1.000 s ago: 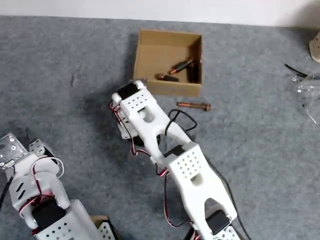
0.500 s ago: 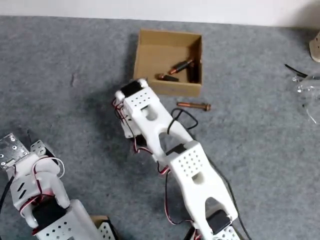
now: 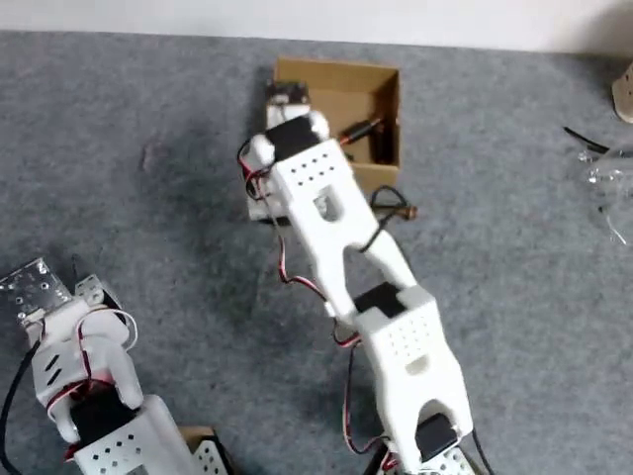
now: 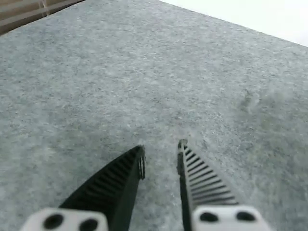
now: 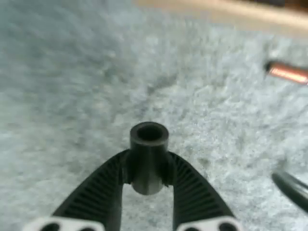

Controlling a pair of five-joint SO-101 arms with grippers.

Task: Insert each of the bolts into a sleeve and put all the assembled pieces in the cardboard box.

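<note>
Though an assembled piece (image 3: 361, 129) lies in the far brown cardboard box (image 3: 346, 79), the right claw (image 5: 148, 166) clamps a black tubular sleeve (image 5: 149, 139); one copper bolt (image 5: 288, 73) lies loose nearby; the left claw (image 4: 161, 148) gapes empty.

The sleeve (image 5: 149, 155) is matt, the bolt (image 5: 288, 73) shiny metal, the box (image 3: 346, 79) cardboard, the table (image 3: 148, 237) rough cloth.
</note>
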